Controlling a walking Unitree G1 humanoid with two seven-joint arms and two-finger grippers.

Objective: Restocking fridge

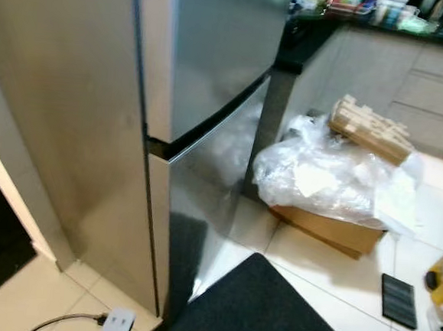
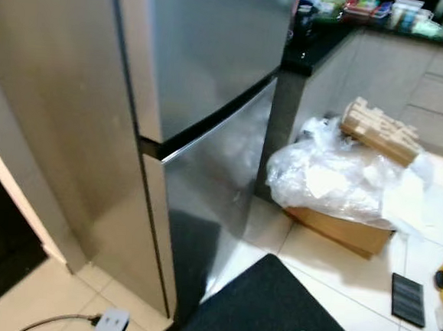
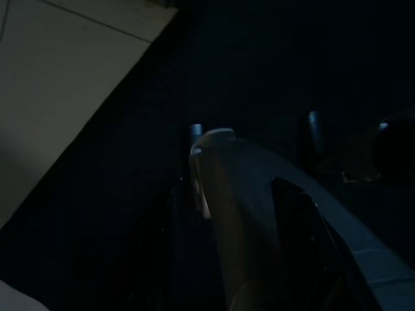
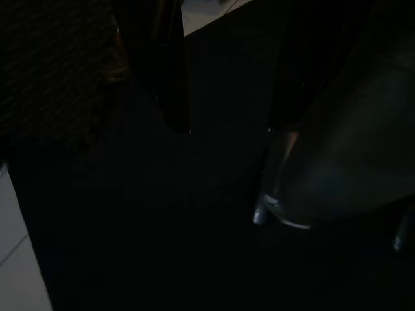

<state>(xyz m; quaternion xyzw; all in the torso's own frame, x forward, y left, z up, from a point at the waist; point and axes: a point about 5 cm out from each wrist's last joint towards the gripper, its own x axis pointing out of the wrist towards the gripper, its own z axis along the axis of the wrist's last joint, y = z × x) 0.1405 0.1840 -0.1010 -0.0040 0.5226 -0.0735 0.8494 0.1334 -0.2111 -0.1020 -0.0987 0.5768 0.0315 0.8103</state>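
clutter on the floor is the main worry here. fridge [image 1: 214,65], a tall steel one with both doors shut, stands at the left of the head views, its lower door [image 1: 205,179] reflecting the pale floor tiles [image 1: 328,273]. just beside its right side stands the end of a dark-topped counter [image 1: 300,45], whose far edge is crowded with containers [image 1: 391,10]. on the tiles near the foot of that counter sits a cardboard box [image 1: 331,229] with crumpled clear plastic [image 1: 328,178] heaped over it and a wooden block piece [image 1: 370,130] resting on top. a black mat [image 1: 260,310] lies in front of the fridge's near corner, and a small dark flat thing [image 1: 399,300] lies on the tiles well to the right of it.

both arms hang low. the wrist views are very dark: the left gripper [image 3: 243,214] looks down at the mat's edge and tile, the right gripper [image 4: 227,129] at the mat. i cannot tell how far either pair of fingers is open, or whether either holds anything.

nothing to restock is plainly in a grip, so my guess is the door comes first. the risks as i judge them: a foot catching the mat's edge; a door swinging towards the counter end, or the box and its loose plastic crowding the robot's footing; and a grip slipping on smooth steel.
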